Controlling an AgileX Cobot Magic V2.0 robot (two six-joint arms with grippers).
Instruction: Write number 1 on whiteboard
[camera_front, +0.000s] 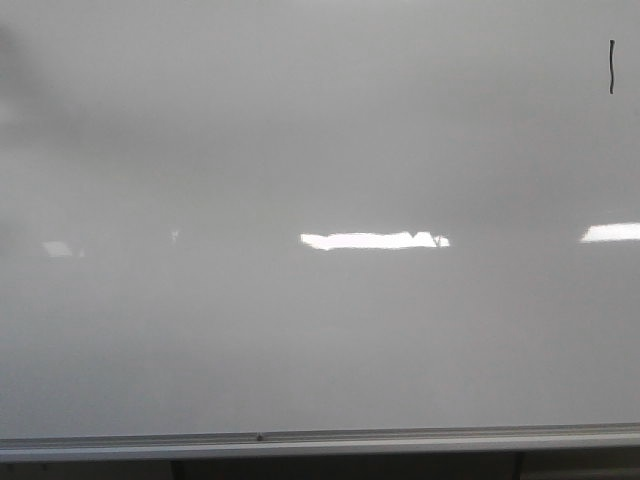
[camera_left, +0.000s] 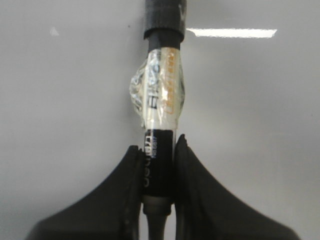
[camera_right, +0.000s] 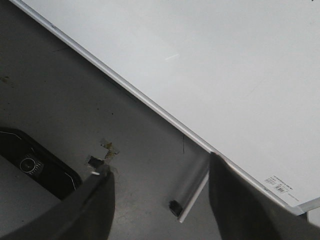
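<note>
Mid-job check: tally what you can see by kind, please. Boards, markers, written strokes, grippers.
Whiteboard: 1
Marker, clamped in the left gripper: 1
Black stroke, the number 1: 1
Grippers, counting the right gripper, open and empty: 2
Total: 5

1. We see the whiteboard (camera_front: 320, 330) cut off by the front view's top and sides.
2. The marker (camera_left: 161, 110) leaves the left wrist view, its tip unseen.
3. The label (camera_right: 277, 183) print is unreadable.

- My front camera faces the whiteboard (camera_front: 320, 330) squarely, close up.
- My left wrist view looks along its tool (camera_left: 156, 155) at the board.
- My right wrist view sees the board's framed edge obliquely.
</note>
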